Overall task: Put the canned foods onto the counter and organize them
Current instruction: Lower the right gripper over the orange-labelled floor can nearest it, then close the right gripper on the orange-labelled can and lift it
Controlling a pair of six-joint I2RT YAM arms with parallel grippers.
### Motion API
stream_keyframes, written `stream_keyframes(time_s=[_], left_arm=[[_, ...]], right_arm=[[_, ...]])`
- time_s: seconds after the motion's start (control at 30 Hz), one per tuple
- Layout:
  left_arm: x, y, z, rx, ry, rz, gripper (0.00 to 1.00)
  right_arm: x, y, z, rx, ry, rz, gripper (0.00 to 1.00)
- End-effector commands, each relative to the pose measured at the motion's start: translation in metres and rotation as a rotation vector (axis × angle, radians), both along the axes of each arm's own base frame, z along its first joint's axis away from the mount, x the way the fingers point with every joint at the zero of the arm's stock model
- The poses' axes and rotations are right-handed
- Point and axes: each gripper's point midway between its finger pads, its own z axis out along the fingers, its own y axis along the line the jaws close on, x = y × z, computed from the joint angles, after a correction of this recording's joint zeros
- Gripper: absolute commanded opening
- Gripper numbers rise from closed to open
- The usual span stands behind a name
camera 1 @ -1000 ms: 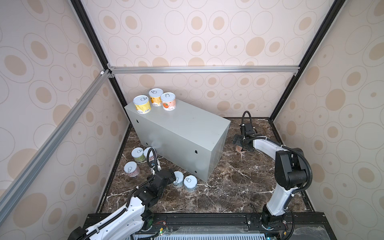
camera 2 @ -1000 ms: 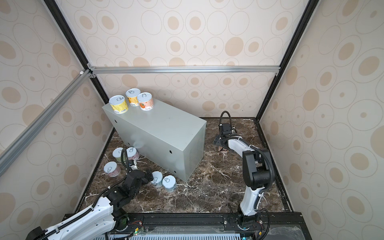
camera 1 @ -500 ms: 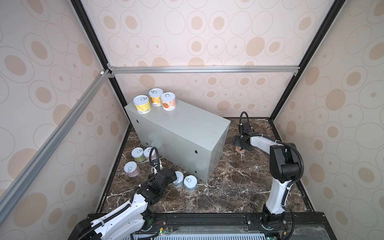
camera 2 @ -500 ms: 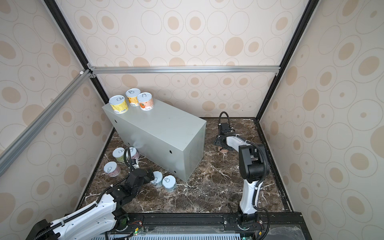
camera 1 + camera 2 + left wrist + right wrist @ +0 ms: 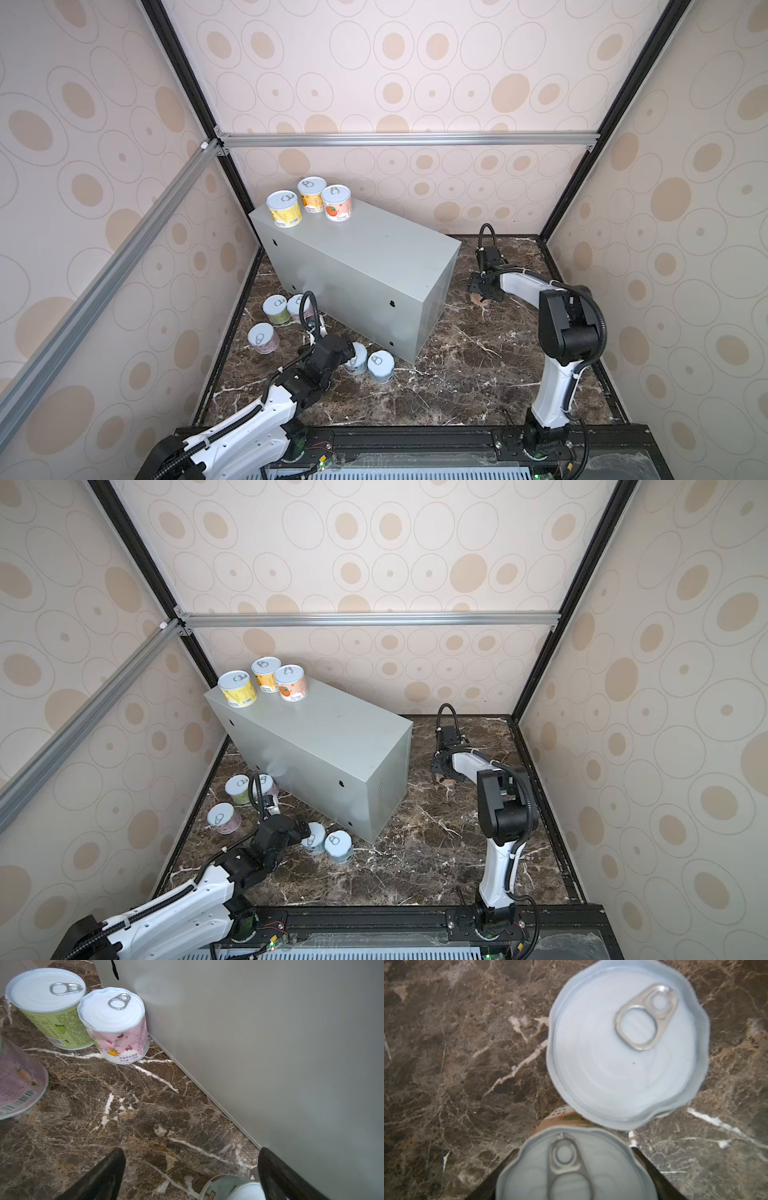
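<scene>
while the grey worktop [image 5: 365,257] fills the middle, the left claw [image 5: 191,1151] hangs spread wide at its seven o'clock, just by a blue can [image 5: 228,1188]. the right claw [image 5: 483,294], at three o'clock, straddles a peach-labelled can [image 5: 591,1178]; pinched or not, i cannot tell. three cans [image 5: 311,195] stand on the worktop's ten o'clock corner.

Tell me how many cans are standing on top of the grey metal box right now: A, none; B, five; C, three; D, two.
C: in both top views three cans stand clustered at one end of the counter, namely the yellow can, the orange can and the peach can.
</scene>
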Motion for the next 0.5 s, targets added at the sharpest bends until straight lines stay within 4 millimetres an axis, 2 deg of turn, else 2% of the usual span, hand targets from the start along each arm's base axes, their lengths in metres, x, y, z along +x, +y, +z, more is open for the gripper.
stream_keyframes(time_s=[0.0, 0.2, 0.47], left_arm=[[0.01, -0.004, 0.025, -0.016, -0.056, 0.002, 0.99], [0.012, -0.007, 0.038, -0.034, -0.075, -0.014, 0.99], [0.009, -0.015, 0.055, -0.072, -0.095, -0.064, 0.99]], right_arm=[[-0.005, 0.0, -0.004, -0.005, 0.034, 0.008, 0.58], [-0.009, 0.002, 0.008, 0.011, 0.015, 0.021, 0.51], [-0.02, 0.011, 0.026, 0.065, -0.014, 0.051, 0.5]])
